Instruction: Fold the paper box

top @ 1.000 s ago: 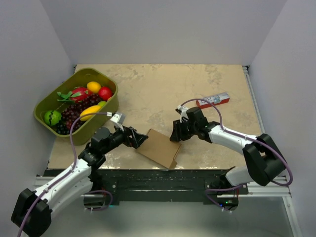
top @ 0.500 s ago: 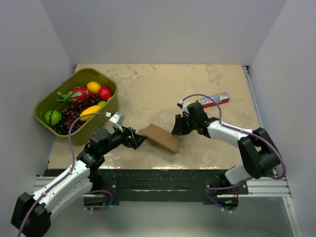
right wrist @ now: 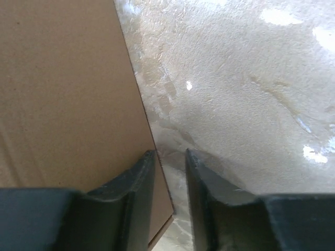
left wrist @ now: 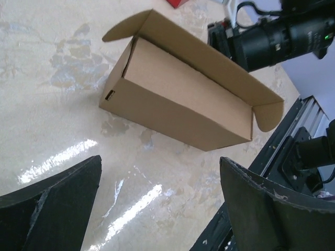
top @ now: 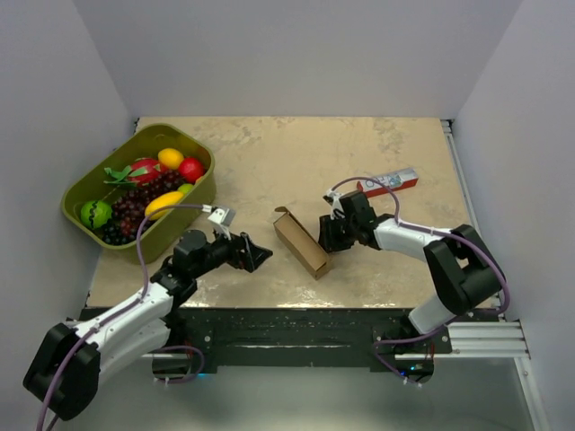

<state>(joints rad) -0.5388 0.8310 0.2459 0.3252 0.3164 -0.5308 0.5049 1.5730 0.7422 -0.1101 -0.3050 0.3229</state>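
The paper box [top: 301, 242] is plain brown cardboard, a long narrow box lying on the table between the arms, with its lid flap raised on the right side. In the left wrist view the box [left wrist: 178, 99] lies ahead of my left gripper [left wrist: 159, 172], which is wide open, empty and a short way off; in the top view the left gripper [top: 259, 255] is left of the box. My right gripper [top: 323, 241] is at the box's right side. In the right wrist view its jaws [right wrist: 168, 154] stand a narrow gap apart, with one finger [right wrist: 141, 178] against the cardboard [right wrist: 63, 104] and the box's edge and some table showing between them.
A green basket [top: 193, 211] of fruit stands at the left. A narrow red-and-white carton [top: 388, 182] lies behind the right arm. The right arm [left wrist: 277, 36] shows beyond the box in the left wrist view. The table's black front rail [top: 296, 319] is close by.
The box lay flat and wide; it has been tipped up into a narrow shape with its flap raised and shifted toward the right gripper. The left gripper stands clear of it.
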